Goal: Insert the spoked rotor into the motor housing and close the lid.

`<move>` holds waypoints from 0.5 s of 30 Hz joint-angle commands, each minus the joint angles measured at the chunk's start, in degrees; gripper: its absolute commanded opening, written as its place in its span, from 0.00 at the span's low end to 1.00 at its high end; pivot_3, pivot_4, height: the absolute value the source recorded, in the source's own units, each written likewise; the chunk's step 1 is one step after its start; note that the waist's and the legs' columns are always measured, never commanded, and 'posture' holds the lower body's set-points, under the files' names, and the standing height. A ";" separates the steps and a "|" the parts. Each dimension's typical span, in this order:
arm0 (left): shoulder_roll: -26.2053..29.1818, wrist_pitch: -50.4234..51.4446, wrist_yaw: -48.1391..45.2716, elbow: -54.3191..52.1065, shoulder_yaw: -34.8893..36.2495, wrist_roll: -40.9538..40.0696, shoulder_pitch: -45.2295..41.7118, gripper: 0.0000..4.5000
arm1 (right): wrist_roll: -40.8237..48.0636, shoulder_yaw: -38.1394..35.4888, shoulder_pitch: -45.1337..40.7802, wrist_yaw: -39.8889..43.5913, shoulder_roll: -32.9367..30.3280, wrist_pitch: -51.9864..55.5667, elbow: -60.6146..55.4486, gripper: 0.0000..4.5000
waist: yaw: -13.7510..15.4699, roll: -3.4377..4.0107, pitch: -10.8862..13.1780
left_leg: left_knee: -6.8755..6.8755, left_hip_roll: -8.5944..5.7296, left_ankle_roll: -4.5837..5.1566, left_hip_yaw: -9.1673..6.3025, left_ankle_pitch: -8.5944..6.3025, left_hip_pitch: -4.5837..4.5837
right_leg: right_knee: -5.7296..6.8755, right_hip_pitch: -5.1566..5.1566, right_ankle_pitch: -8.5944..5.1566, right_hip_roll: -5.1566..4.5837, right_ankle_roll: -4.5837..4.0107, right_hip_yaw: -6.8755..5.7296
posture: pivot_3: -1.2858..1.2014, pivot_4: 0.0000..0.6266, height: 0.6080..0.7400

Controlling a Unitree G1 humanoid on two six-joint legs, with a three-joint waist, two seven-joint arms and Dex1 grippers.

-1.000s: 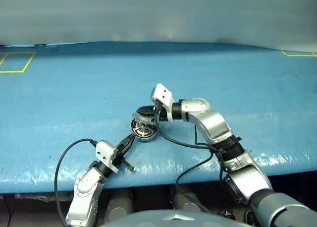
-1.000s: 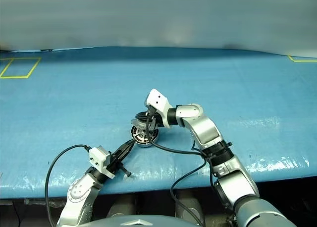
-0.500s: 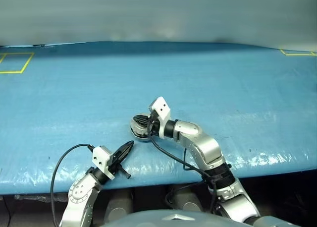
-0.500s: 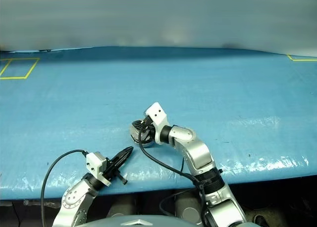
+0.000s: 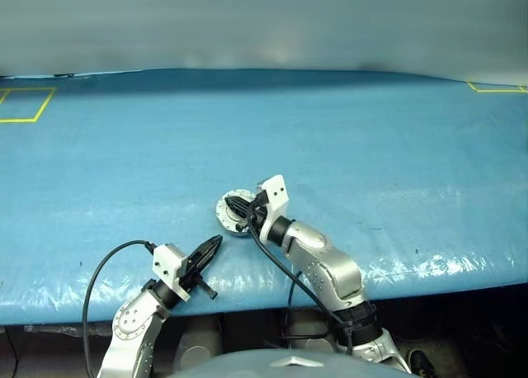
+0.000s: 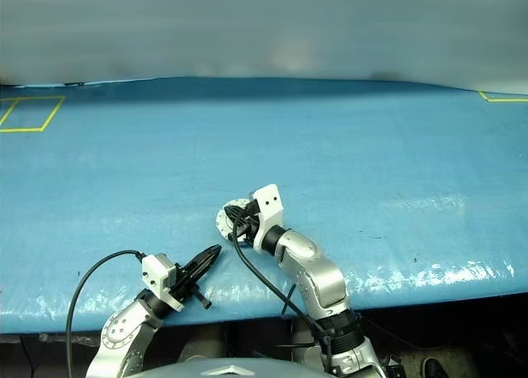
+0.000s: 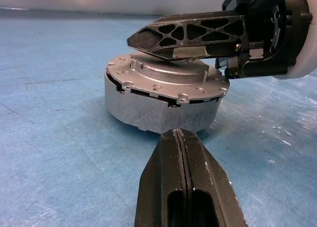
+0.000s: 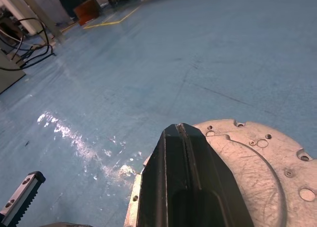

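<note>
Grey lid point(image 7: 168, 77) sits down on the motor housing point(image 7: 158, 108), near the blue table's point(image 5: 371, 130) front edge. Right gripper point(image 7: 136, 40), fingers together, lies across it, pressing. Left gripper point(image 5: 216, 243), pinched empty, waits just nearer. Next, I'd say: lift off, check seating.

A broad counter point(image 5: 371, 147) covered in a glossy blue sheet runs the full width of both eye views, its near edge wrinkled and shining. Yellow tape outlines point(image 5: 25, 104) mark its far left corner, and another piece of yellow tape point(image 5: 495, 88) marks the far right. The motor housing point(image 5: 232, 213) sits flat on the blue surface near the front edge, with the lid point(image 7: 166, 73) shut on top of it.
</note>
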 commanded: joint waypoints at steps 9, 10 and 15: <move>0.09 -1.81 -0.03 -0.73 -0.24 0.47 0.02 0.00 | 3.70 1.18 -0.75 -1.82 -3.57 7.30 -21.99 0.00 | 0.08 -0.02 0.00 | -0.58 0.01 -0.02 -0.05 0.01 0.01 | -0.13 -0.12 -0.16 0.01 0.03 -0.05 | 0.52 0.24 1.00; -0.06 -2.02 0.17 -0.59 -0.29 0.69 -0.07 0.00 | 3.43 1.05 -0.84 -2.61 -4.45 8.97 -22.81 0.00 | 0.10 -0.02 0.00 | -0.60 0.01 -0.02 -0.06 0.01 0.00 | -0.18 -0.11 -0.16 0.00 0.04 -0.06 | 0.52 0.24 1.00; -0.89 -2.17 0.72 -1.04 -0.47 0.79 -0.22 0.00 | 2.31 2.58 0.00 -3.55 -10.34 15.55 -25.01 0.27 | 0.15 -0.02 0.00 | -0.61 -0.01 -0.02 -0.05 0.01 -0.05 | -0.55 0.02 -0.12 -0.04 0.09 -0.07 | 0.52 0.24 1.00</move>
